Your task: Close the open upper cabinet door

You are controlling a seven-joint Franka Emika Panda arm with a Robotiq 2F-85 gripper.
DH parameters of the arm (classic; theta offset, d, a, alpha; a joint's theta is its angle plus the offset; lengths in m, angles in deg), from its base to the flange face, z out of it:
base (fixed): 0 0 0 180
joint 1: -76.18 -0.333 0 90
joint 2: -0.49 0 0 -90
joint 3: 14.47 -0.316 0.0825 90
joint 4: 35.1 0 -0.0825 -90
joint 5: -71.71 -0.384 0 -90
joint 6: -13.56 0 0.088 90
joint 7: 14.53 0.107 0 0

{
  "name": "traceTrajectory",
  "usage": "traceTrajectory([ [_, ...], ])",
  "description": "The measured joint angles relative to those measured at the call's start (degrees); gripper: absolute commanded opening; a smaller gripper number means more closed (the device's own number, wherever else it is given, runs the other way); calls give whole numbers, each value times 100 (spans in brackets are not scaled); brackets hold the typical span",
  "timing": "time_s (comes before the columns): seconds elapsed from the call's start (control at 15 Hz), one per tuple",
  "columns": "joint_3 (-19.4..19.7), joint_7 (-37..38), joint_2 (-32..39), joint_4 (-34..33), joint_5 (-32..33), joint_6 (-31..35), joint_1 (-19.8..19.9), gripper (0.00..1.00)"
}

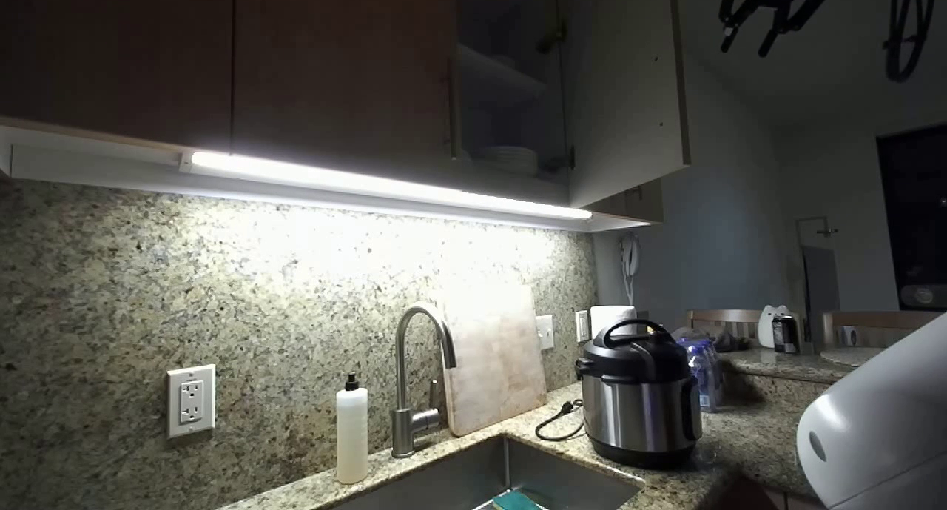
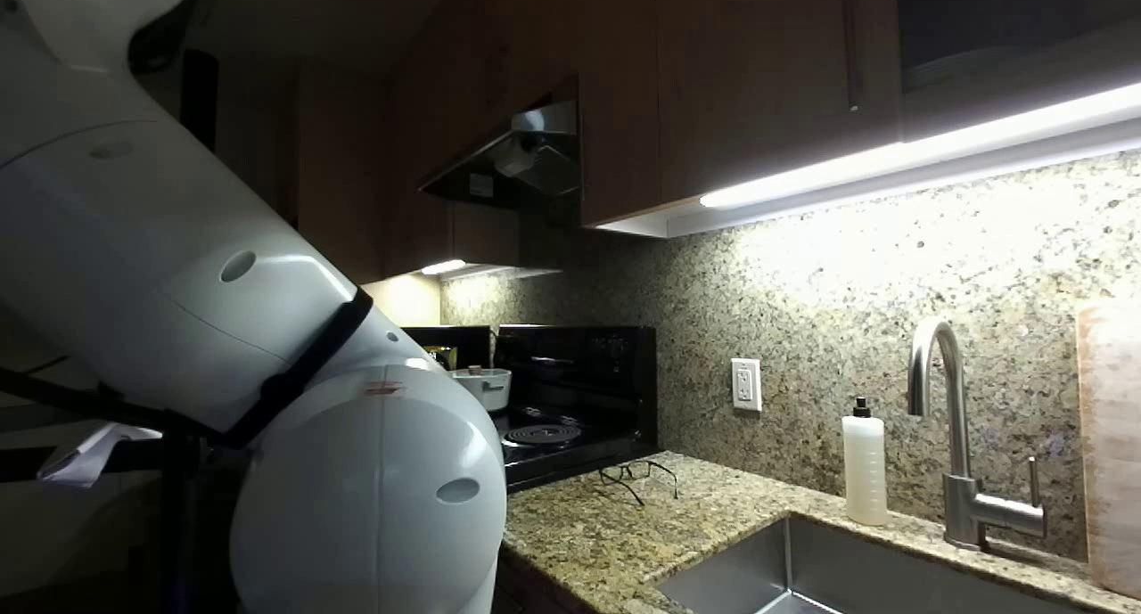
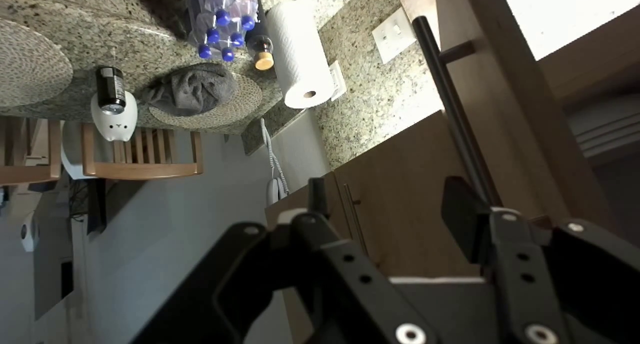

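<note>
So your upper cabinet door point(image 1: 620, 88) is standing wide open, between 1 and 2 o'clock in an exterior view, pale inner face showing. There's a stack of dishes point(image 1: 510, 160) low down in the cabinet point(image 1: 503, 73), roughly 8 o'clock from the door. Your gripper point(image 1: 744, 50) shows up past the door's free edge there, around 2 o'clock, pointing down. The jaws are spread wide with nothing between them, and the wrist view backs that up. In the wrist view the door's slim bar handle point(image 3: 454, 104) runs along about 2 o'clock, and its 5 o'clock end overlaps the jaw on the 4 o'clock side. Can't tell if those two are actually touching, tbh. You've also got blue-capped bottles point(image 3: 222, 19) near 11 o'clock there and a paper towel roll point(image 3: 300, 54) close to 12. Down on the surface point(image 2: 615, 534), a white bottle point(image 2: 865, 471) with a black top is just beside the faucet point(image 1: 402, 428) in both exterior views. A pressure cooker point(image 1: 640, 414) sits between 4 and 5 o'clock in an exterior view, and the light strip point(image 1: 385, 185) under the cabinets is on. Your arm point(image 2: 267, 266) takes up the 9 o'clock side in an exterior view.
</note>
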Motion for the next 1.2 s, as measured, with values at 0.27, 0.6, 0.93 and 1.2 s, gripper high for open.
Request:
traceTrajectory([
  [0.27, 9, 0, 0, 0, 2, -4, 10, 100],
  [0.6, 6, 0, 17, -5, 3, -1, 49, 71],
  [0.93, -45, 0, 172, -113, 5, -1, 69, 36],
  [1.2, -79, 0, 392, -302, 1, -1, 68, 10],
])
